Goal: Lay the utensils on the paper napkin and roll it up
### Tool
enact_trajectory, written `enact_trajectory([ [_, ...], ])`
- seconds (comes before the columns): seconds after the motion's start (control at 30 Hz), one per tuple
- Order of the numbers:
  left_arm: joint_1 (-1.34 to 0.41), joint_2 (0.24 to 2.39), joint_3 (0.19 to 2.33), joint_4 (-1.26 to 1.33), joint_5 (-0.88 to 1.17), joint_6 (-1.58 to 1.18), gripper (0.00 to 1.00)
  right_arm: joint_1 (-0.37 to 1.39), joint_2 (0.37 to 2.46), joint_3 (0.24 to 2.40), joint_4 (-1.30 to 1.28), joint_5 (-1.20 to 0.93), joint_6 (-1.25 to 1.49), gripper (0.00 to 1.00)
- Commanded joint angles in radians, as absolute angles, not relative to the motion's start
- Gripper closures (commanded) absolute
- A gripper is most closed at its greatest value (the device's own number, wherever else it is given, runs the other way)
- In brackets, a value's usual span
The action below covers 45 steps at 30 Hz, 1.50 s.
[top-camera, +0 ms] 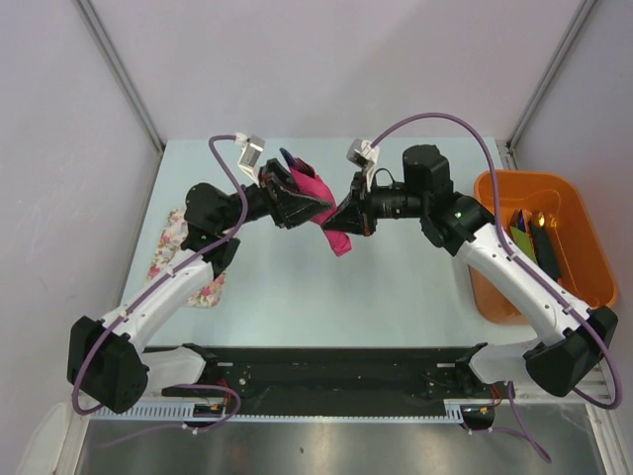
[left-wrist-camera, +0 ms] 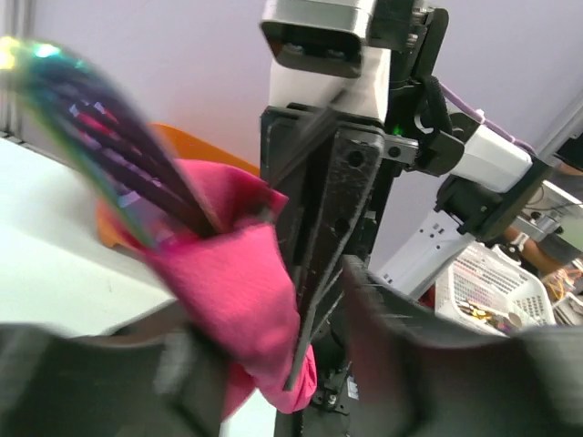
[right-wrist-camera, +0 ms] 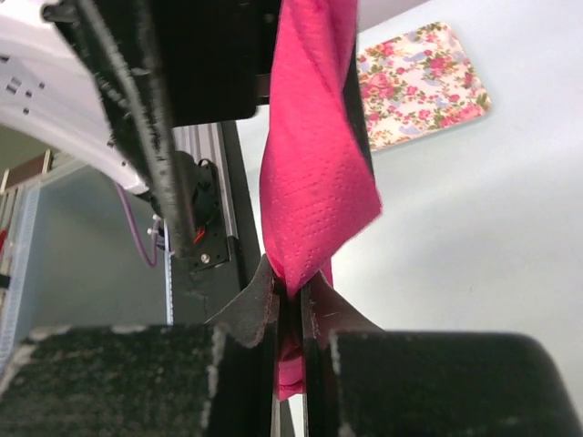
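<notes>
The magenta-pink paper napkin [top-camera: 336, 240] is bunched into a loose roll and held in the air over the middle of the table, between both grippers. Dark, iridescent purple utensils [left-wrist-camera: 100, 137] stick out of its upper end; their tips show in the top view [top-camera: 287, 156]. My left gripper [top-camera: 302, 205] is opening around the roll [left-wrist-camera: 237, 282], and its fingers are blurred in the wrist view. My right gripper [top-camera: 341, 223] is shut, pinching the napkin's lower end [right-wrist-camera: 314, 164] between its fingertips [right-wrist-camera: 264, 305].
A floral-print cloth mat [top-camera: 170, 236] lies at the table's left edge and shows in the right wrist view [right-wrist-camera: 424, 82]. An orange tub [top-camera: 524, 180] with green and black items stands at the right. The black rail [top-camera: 326, 366] runs along the near edge.
</notes>
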State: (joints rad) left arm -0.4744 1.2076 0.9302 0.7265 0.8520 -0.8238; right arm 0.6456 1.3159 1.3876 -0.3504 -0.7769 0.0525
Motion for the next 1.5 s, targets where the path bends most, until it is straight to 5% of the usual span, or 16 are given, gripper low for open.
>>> enact_trajectory([
  [0.0,-0.443,1.157,0.954,0.622,0.789,-0.747,0.35,0.615,1.295,1.436,-0.282,-0.739,0.13,1.0],
  [0.27,-0.405,1.146,0.928,0.554,0.792,-0.724,0.26,0.603,1.296,1.442,-0.224,-0.762,0.182,1.0],
  [0.53,-0.414,1.181,0.902,0.661,0.81,-0.844,0.31,0.614,1.308,1.45,-0.209,-0.759,0.187,1.0],
  [0.7,-0.437,1.193,0.885,0.702,0.811,-0.891,0.45,0.624,1.313,1.448,-0.203,-0.749,0.178,1.0],
  [1.03,-0.44,1.226,0.884,0.79,0.821,-0.948,0.96,0.635,1.318,1.45,-0.222,-0.75,0.149,1.0],
  [1.47,-0.44,1.275,0.891,0.897,0.836,-1.034,0.48,0.626,1.325,1.447,-0.21,-0.762,0.158,1.0],
])
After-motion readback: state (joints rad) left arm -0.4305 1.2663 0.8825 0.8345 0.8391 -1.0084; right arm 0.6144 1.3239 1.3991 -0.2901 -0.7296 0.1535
